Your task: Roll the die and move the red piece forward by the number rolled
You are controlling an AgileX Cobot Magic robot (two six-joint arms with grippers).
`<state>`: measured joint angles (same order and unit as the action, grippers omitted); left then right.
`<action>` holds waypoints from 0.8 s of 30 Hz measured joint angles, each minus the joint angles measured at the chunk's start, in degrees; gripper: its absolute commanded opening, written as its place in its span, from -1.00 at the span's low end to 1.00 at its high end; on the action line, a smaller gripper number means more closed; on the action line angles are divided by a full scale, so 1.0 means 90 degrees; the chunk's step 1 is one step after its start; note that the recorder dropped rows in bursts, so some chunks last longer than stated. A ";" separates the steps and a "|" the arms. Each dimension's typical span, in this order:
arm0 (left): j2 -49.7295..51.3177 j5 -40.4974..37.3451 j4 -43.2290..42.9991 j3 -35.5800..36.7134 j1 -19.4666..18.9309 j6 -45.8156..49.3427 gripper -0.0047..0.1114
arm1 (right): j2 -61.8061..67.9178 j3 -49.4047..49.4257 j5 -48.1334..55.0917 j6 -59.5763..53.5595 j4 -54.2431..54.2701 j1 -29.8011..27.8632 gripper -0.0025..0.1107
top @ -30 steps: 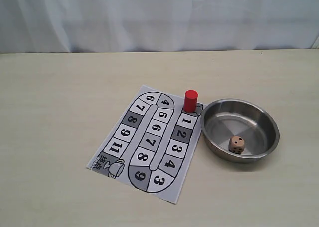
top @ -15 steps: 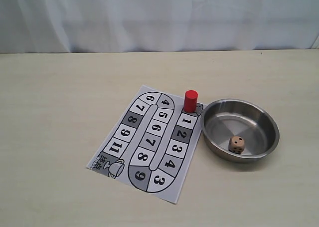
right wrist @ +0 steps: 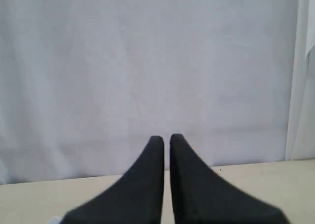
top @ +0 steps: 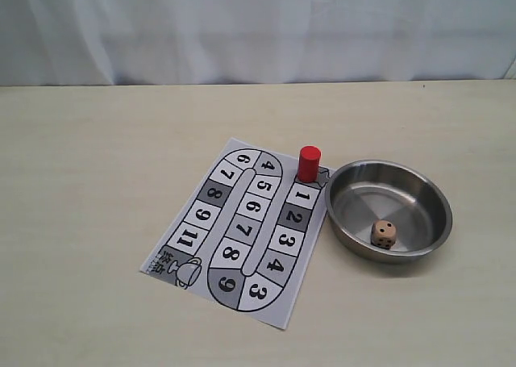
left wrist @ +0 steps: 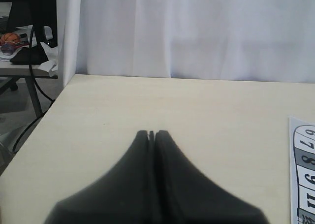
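Note:
The die (top: 384, 234), a small tan cube with black pips, lies inside a steel bowl (top: 334, 222) right of the board. The red piece (top: 309, 164) stands upright at the start of the track, just beyond square 1 of the printed board (top: 242, 230). Neither gripper shows in the exterior view. In the left wrist view my left gripper (left wrist: 151, 133) is shut, empty, over bare table left of the board's edge (left wrist: 302, 170). My right gripper (right wrist: 167, 137) has its fingers almost together with a thin slit and nothing between them, facing the white curtain.
The board is a paper sheet with numbered squares and a trophy mark at its near left corner. A white curtain (top: 258, 28) backs the table. The table's left edge (left wrist: 49, 106) shows in the left wrist view, with cables and clutter beyond it.

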<state>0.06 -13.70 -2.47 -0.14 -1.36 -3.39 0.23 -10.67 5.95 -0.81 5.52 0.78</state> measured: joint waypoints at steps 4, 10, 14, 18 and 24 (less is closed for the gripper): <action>0.0000 0.0000 0.0000 0.0000 0.0000 0.0000 -0.92 | 0.0167 -0.1118 0.1127 0.0000 0.0000 0.0000 -0.89; 0.0000 0.0000 0.0000 0.0000 0.0000 0.0000 -0.92 | 0.1828 -0.2294 0.2050 0.0000 0.0016 0.0000 -0.89; 0.0000 0.0000 0.0000 0.0000 0.0000 0.0000 -0.92 | 0.2853 -0.2719 0.1962 -0.0187 0.0000 0.0000 -0.88; 0.0000 0.0000 0.0000 0.0000 0.0000 0.0000 -0.92 | 0.3763 -0.3091 0.1927 -0.0259 -0.0008 0.0000 -0.86; 0.0000 0.0000 0.0000 0.0000 0.0000 0.0000 -0.92 | 0.5358 -0.3615 0.1919 -0.0490 -0.0008 0.0000 -0.36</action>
<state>0.06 -13.70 -2.47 -0.14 -1.36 -3.39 48.45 -43.20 23.23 -5.22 5.44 0.78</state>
